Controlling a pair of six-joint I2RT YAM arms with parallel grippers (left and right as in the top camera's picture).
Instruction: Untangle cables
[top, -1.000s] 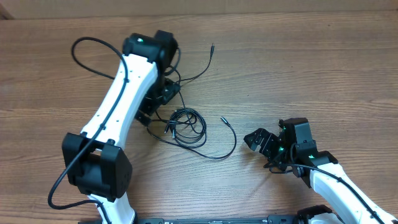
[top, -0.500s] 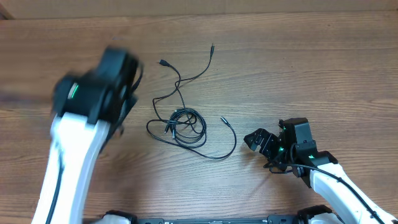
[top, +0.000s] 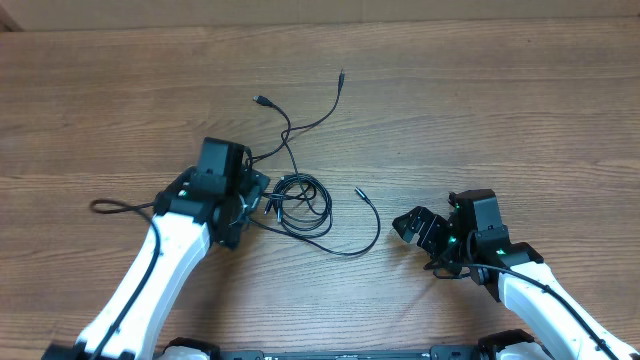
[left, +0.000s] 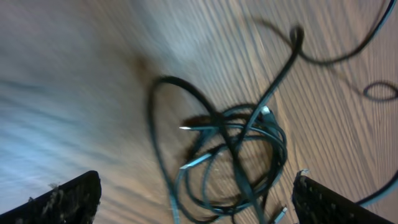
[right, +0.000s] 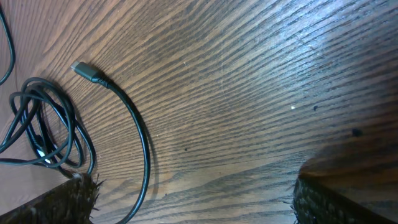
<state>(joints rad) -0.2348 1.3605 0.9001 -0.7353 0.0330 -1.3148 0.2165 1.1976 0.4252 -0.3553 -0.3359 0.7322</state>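
Looking from overhead: finding the cables (top: 300, 200) lying as a small tight coil in the middle of the table (top: 520, 110), with two loose strands running up and away to small plugs and a third tail curving out to the right. Also finding the left gripper (top: 252, 192) spread wide and empty just beside the coil's left edge, and the right gripper (top: 415, 225) likewise released, holding nothing, near the curved tail but apart from it. Looking through the left wrist, blurred by motion: seeing the coil centred ahead between the open fingers (left: 68, 199), with silver tips glinting among the loops. Looking through the right wrist: seeing the coil at far left and the tail's plug (right: 84, 70) lying free on bare wood. Judging the step as lining up a first pinch: aiming for one outer loop rather than the whole bundle, closing low against the wood, then drawing leftward slowly while holding the free tail from the right, so as not to tighten the knot. Comparing with a second ago: finding the left gripper swung back from over the upper strands, uncovering the upper-left plug, and finding the right gripper and coil unmoved.
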